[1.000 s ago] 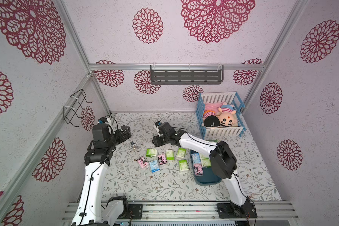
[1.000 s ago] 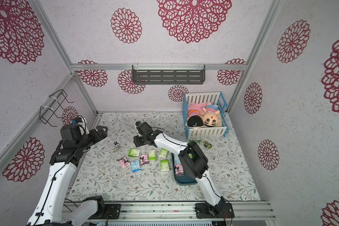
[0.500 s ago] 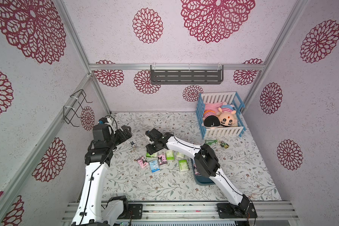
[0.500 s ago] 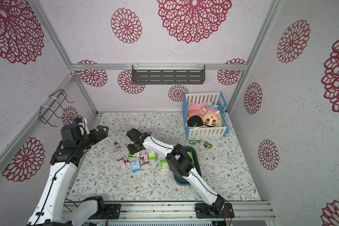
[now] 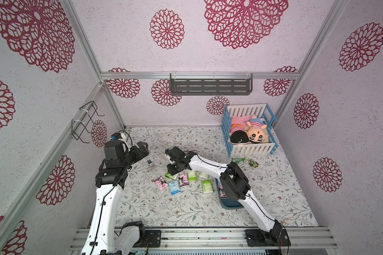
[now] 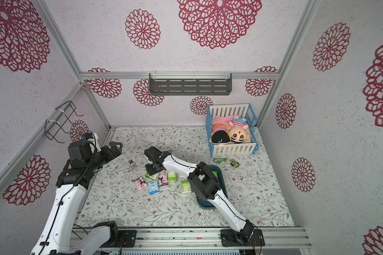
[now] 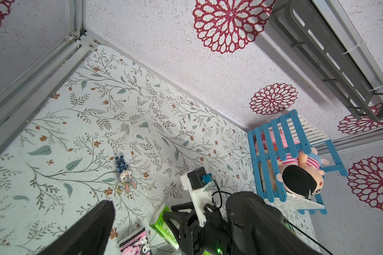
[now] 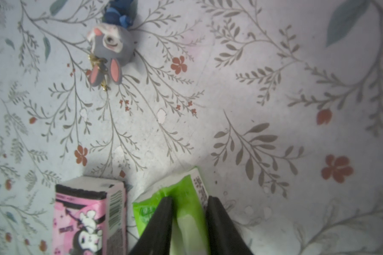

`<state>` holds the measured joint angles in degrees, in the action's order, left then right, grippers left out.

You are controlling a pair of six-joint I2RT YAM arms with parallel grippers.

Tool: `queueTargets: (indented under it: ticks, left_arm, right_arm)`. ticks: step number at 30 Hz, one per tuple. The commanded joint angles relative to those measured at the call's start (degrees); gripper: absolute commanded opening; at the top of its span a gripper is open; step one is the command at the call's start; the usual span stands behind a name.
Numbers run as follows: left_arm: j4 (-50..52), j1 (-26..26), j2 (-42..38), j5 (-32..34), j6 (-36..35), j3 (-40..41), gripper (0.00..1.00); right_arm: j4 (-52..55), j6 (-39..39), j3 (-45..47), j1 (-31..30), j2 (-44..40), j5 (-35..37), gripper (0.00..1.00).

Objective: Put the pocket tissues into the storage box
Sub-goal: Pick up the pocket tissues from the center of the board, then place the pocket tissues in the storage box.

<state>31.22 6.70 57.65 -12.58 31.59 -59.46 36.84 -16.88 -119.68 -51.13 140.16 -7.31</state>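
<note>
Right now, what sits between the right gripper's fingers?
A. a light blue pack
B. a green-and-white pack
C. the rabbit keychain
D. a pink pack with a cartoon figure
B: in the right wrist view the right gripper pinches a green-and-white pack, which puckers between its fingers. The pink pack lies beside it untouched, and the rabbit keychain lies well apart.

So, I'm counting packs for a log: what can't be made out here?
- storage box contents: both top views, the right arm covers most of it.
- green pack: right wrist view, frame edge cuts it off; top views, right gripper hides most.
- left gripper: left wrist view shows both fingers, but blurred.
</note>
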Motion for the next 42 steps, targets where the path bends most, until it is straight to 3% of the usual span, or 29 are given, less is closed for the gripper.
queueTargets:
  ticks: [1, 3, 7, 16, 21, 33, 42]
  left_arm:
    - [0.16, -0.37, -0.48, 0.49, -0.31, -1.97, 0.97]
    - [1.54, -0.48, -0.26, 0.23, -0.45, -3.52, 0.97]
    - [2.18, -0.63, -0.95, 1.22, -0.99, -4.78, 0.97]
    - [2.75, -1.99, -0.7, 1.81, -0.69, -6.05, 0.97]
    - [3.64, -3.84, -0.03, 3.51, -1.51, -7.89, 0.97]
    - [1.13, -10.92, 2.48, 7.79, -1.8, -7.21, 0.97]
    - [-1.94, -13.46, 3.91, 7.97, -1.21, -5.79, 0.97]
  right_arm:
    - [1.13, 0.59, 1.26, -0.08, -2.51, 1.24, 0.16]
    - [0.67, 0.86, 1.18, -0.06, -2.96, 1.46, 0.07]
    - [-0.07, 1.46, -0.2, -0.01, -3.6, 1.87, 0.0]
    - [-1.07, 1.25, -1.26, 0.51, -7.92, 4.18, 0.0]
    - [-3.26, 0.61, 3.86, 0.84, -14.14, 5.62, 0.0]
    - [-10.04, -3.61, 36.91, 5.93, -42.86, 9.16, 0.0]
    - [0.75, -8.91, 61.19, 13.98, -68.23, 13.11, 0.0]
